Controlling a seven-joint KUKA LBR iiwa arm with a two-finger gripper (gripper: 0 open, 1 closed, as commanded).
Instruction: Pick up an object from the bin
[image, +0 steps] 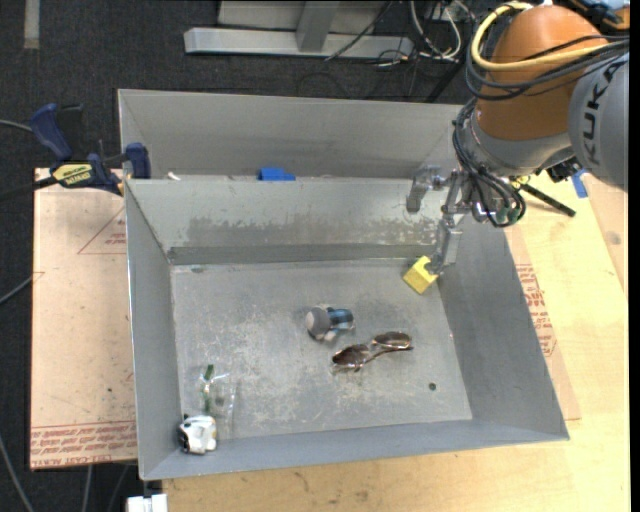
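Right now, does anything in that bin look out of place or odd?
Mostly no. The yellow block sits tilted at the back right, right by the gripper; whether it is gripped I cannot tell. The sunglasses, grey tube and white lump lie loose, nothing visibly broken.

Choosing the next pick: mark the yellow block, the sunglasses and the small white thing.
yellow block (419, 276), camera view, middle of its top face.
sunglasses (350, 357), camera view, the left-hand lens.
small white thing (198, 434), camera view, its middle.
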